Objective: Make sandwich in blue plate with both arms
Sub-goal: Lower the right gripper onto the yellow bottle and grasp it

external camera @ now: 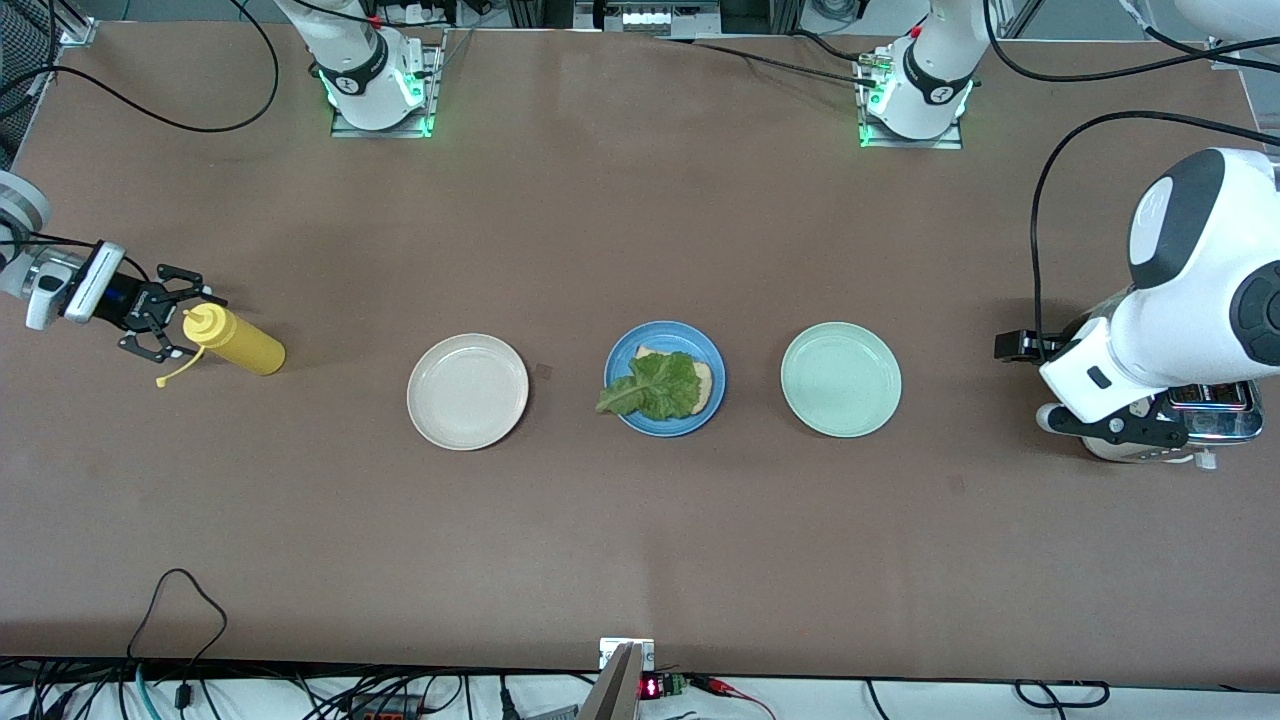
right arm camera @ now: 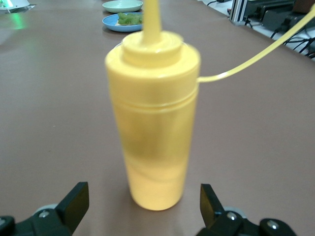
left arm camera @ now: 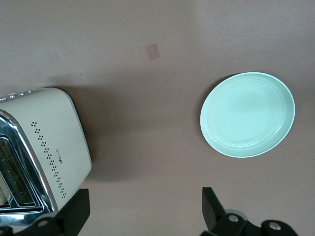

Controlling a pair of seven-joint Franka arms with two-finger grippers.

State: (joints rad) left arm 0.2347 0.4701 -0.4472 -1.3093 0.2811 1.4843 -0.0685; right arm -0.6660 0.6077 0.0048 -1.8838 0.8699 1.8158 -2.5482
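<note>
- Progress: sandwich (external camera: 668, 383) part-built; one bread slice with a lettuce leaf (external camera: 650, 386) on top lies in the blue plate (external camera: 628, 352), mid-table. Top slice apparently still to come.
- Cream plate (external camera: 467, 391): empty, toward the right arm's end.
- Mint plate (external camera: 840, 379): empty, toward the left arm's end.
- Toaster (left arm camera: 42, 152): near the table edge at the left arm's end; slot contents unclear.
- Left gripper (left arm camera: 142, 216): fingers spread, holding nothing, over the table beside the toaster.
- Right gripper (right arm camera: 140, 206): fingers spread either side of the yellow squeeze bottle (external camera: 235, 341), not clamped, near the table edge at the right arm's end.
</note>
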